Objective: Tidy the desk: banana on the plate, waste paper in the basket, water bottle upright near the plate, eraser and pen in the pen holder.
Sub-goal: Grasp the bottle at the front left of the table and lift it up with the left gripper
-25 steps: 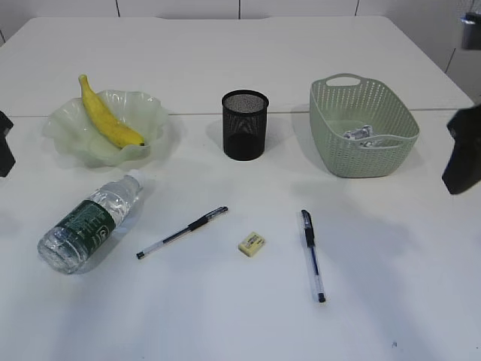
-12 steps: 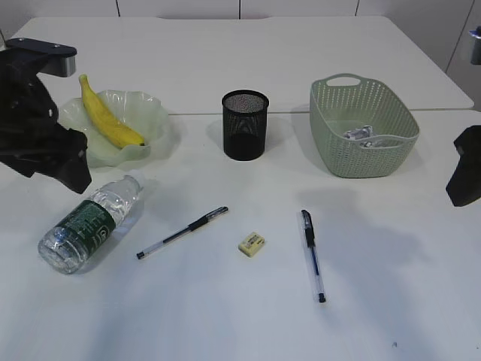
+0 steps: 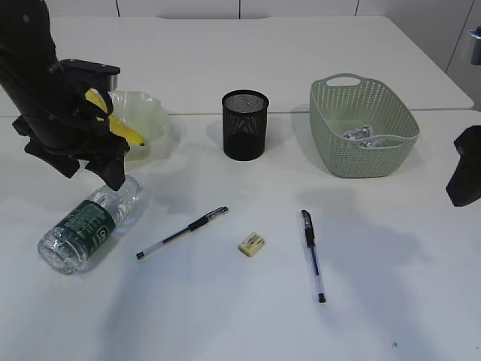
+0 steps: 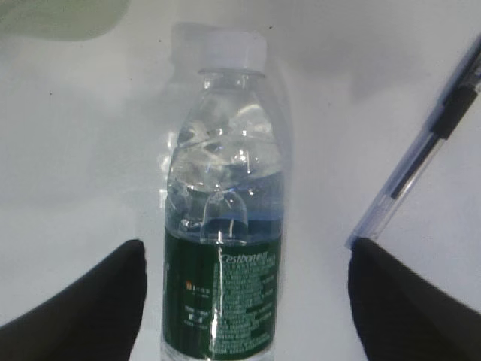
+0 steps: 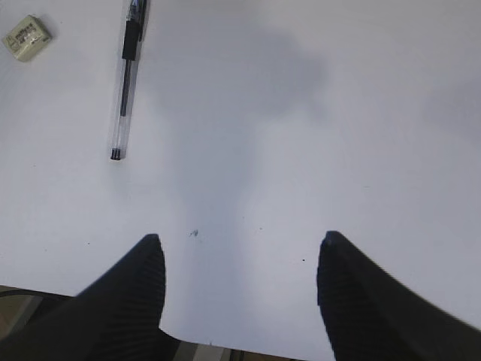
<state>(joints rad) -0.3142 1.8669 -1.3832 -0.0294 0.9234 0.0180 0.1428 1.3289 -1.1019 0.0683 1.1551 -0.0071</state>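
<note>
The water bottle (image 3: 86, 226) lies on its side on the desk (image 3: 225, 316), cap toward the plate (image 3: 148, 113). My left gripper (image 3: 92, 174) hovers over its neck end, open. In the left wrist view the bottle (image 4: 224, 226) lies between the wide-spread fingers (image 4: 83, 301) without touching them. The banana (image 3: 128, 135) rests on the plate, partly hidden by my left arm. The waste paper (image 3: 359, 134) sits in the basket (image 3: 364, 154). The eraser (image 3: 251, 244) lies between two pens (image 3: 183, 232) (image 3: 313, 254). The pen holder (image 3: 245, 124) stands at centre back. My right gripper (image 5: 240, 237) is open and empty near the desk's front edge.
In the left wrist view a pen (image 4: 421, 158) lies just right of the bottle and the plate's rim (image 4: 60, 15) shows at top left. The right wrist view shows the other pen (image 5: 126, 83) and the eraser (image 5: 26, 36) far ahead to the left.
My left arm has swung in from the left edge, over the plate, to above the bottle's neck, now covering part of the banana. The right arm has hardly moved.
</note>
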